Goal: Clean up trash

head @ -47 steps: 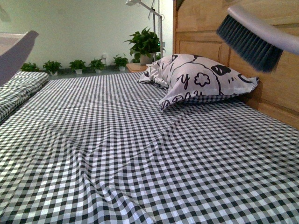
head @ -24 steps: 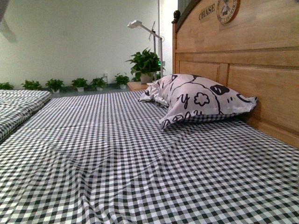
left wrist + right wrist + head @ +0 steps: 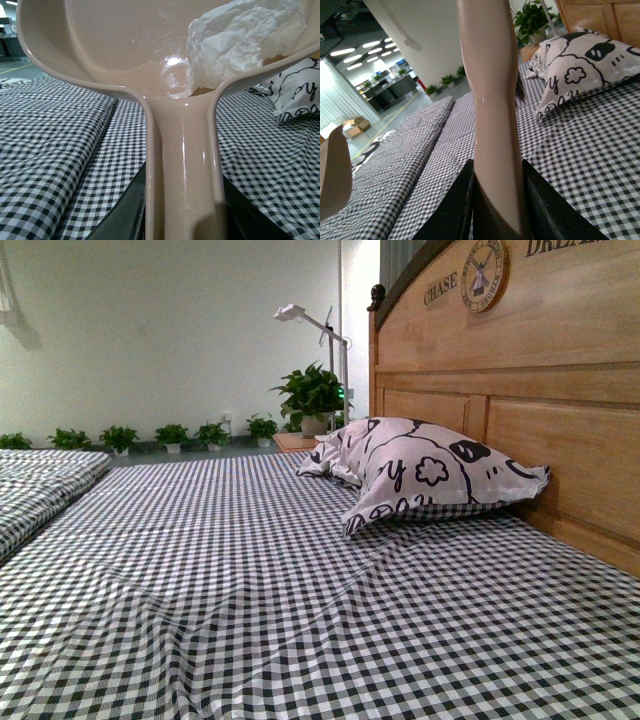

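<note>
In the left wrist view my left gripper (image 3: 182, 220) is shut on the beige dustpan handle (image 3: 182, 160). The dustpan's bowl (image 3: 110, 45) is held up above the bed, and the trash (image 3: 240, 40), a crumpled white wad of tissue, lies inside it on one side. In the right wrist view my right gripper (image 3: 497, 200) is shut on the beige brush handle (image 3: 492, 90); a few dark bristles (image 3: 520, 90) show behind it. Neither gripper, dustpan nor brush shows in the front view.
The bed's black-and-white checked sheet (image 3: 300, 580) fills the front view. A printed pillow (image 3: 430, 475) lies against the wooden headboard (image 3: 520, 390) at the right. A folded checked blanket (image 3: 40, 485) lies at the left. Potted plants (image 3: 310, 395) and a white lamp (image 3: 320, 325) stand behind.
One second ago the brush head showed at the front view's top right and the dustpan edge at its left. Both have left that view, which now looks slightly higher.
</note>
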